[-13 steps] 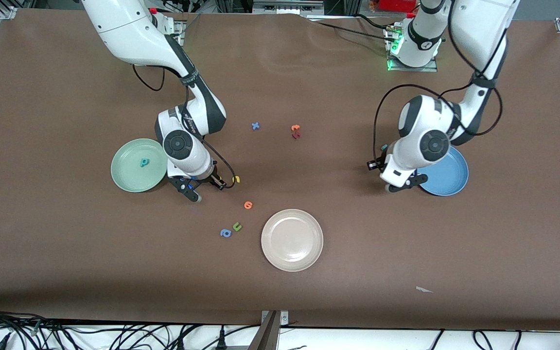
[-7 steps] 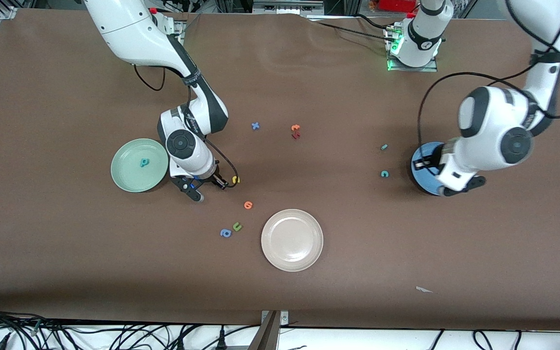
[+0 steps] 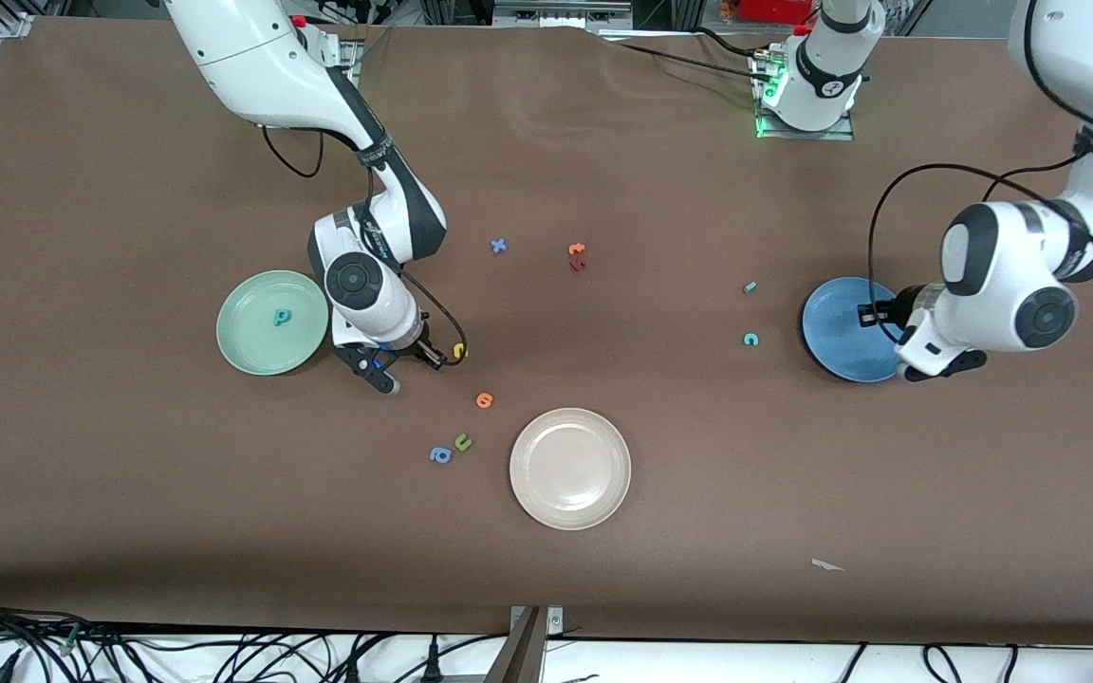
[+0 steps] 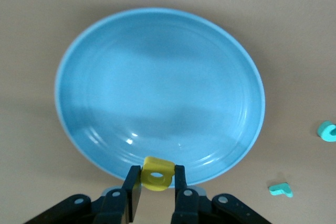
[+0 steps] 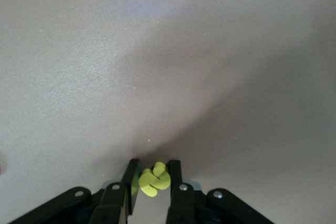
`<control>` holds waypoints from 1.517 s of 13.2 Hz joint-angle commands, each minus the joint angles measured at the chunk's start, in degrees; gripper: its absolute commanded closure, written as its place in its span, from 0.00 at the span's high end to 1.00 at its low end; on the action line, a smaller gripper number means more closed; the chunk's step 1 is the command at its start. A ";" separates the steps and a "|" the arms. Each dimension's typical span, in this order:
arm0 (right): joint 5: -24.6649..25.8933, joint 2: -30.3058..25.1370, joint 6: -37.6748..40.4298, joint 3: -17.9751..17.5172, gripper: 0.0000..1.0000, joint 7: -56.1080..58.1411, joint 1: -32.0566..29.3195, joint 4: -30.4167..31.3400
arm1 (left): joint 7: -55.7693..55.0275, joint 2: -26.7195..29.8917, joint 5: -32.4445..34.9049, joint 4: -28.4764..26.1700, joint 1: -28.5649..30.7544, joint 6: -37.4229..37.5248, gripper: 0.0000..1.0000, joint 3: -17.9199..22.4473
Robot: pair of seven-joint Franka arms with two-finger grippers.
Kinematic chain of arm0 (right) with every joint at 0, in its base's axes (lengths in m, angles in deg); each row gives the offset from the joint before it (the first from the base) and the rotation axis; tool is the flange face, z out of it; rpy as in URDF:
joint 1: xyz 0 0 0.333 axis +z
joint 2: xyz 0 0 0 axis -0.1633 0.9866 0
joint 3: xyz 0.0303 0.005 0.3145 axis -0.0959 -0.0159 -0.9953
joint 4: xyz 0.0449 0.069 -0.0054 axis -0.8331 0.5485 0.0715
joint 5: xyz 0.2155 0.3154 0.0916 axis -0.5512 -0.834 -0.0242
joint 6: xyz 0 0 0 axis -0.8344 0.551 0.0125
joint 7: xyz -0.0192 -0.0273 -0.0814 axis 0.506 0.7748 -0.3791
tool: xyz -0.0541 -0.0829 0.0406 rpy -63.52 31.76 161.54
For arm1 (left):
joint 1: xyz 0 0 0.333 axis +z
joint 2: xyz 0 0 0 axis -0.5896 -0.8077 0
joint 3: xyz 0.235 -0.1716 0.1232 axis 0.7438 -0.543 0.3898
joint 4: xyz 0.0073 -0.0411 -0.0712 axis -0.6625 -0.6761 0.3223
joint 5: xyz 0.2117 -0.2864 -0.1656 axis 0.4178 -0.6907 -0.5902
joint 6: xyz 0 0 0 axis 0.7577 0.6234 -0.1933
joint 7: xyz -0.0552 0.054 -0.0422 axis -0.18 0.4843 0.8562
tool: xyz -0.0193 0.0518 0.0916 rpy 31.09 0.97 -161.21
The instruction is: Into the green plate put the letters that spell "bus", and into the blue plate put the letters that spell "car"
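Note:
Low at the table, my right gripper is shut on the yellow "s", between the green plate and the orange letter. That yellow "s" shows beside the right gripper in the front view. A cyan "b" lies in the green plate. My left gripper is shut on the yellow "a" and hangs over the rim of the blue plate. On the table beside the blue plate lie the cyan "c" and the teal "r".
A cream plate sits nearer the front camera, mid-table. An orange letter, a green "u" and a blue "a" lie near it. A blue "x" and orange and red letters lie farther back.
My left arm swung toward its own end of the table, from beside the "c" and "r" to over the blue plate. My right gripper closed on the yellow "s".

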 commanded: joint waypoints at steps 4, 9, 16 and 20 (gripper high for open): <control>-0.91 -4.75 10.84 1.11 0.09 16.63 -3.97 -0.91 | 0.37 -2.52 0.95 -0.88 -0.21 -0.69 0.33 -0.04; -0.91 -10.11 21.48 8.30 0.09 37.64 -5.66 1.19 | 0.37 -2.09 0.95 -0.18 -0.47 -0.26 1.00 -0.22; -1.00 -14.86 11.93 19.73 0.12 62.36 -5.66 17.79 | -10.07 -0.40 -0.80 7.64 -1.96 -0.69 0.96 -5.31; -1.00 -13.55 8.14 20.00 0.15 62.81 -5.92 20.71 | -18.77 -5.85 -1.16 10.64 -7.05 -5.77 0.89 -5.41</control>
